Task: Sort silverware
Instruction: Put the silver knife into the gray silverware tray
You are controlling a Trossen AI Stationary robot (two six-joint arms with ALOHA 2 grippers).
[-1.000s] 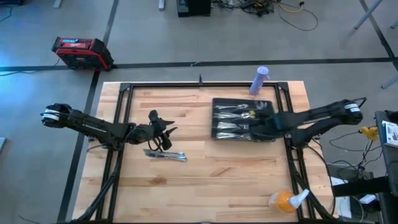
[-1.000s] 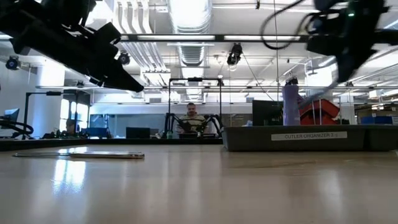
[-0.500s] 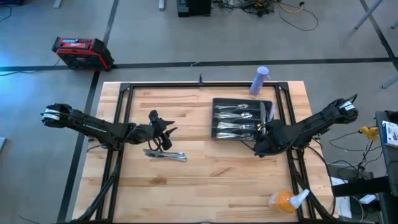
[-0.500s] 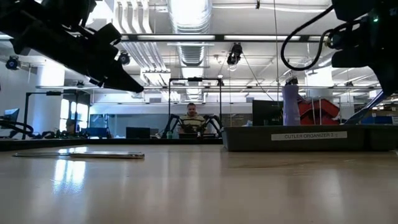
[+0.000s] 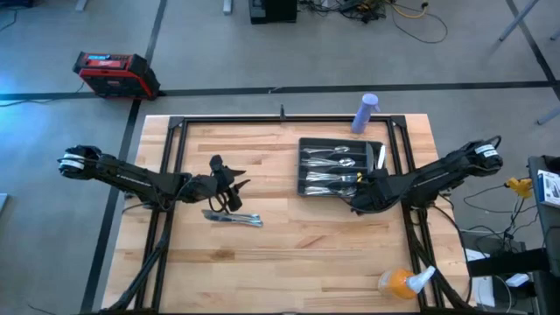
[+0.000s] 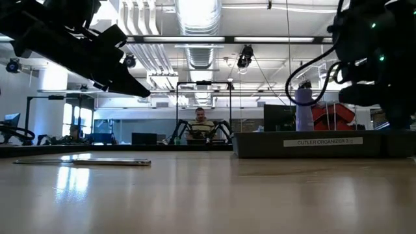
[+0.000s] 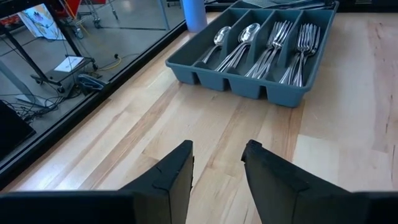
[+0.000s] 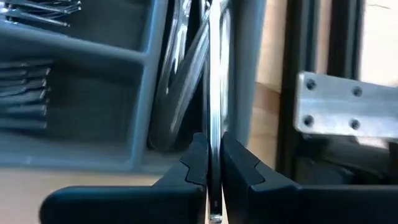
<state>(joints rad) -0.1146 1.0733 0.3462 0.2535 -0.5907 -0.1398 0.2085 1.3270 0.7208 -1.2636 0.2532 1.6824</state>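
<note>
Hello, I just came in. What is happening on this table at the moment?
Two robot arms are sorting silverware into a grey tray. The right gripper is at the tray's near right corner, its fingers shut on a thin shiny piece beside the tray's end compartment. The left gripper waits open above the loose pieces on the left of the table. Spoons and forks already lie in the tray.

High view: straight down over the pale wooden table (image 5: pixel 289 245).
Low view: tabletop level, facing across.
Left wrist: forward, tray far.
Right wrist: close against it.
Shared: dark grey compartmented plastic tray (image 5: pixel 308 186) (image 6: pixel 312 144) (image 7: pixel 249 84) (image 8: pixel 99 158).
</note>
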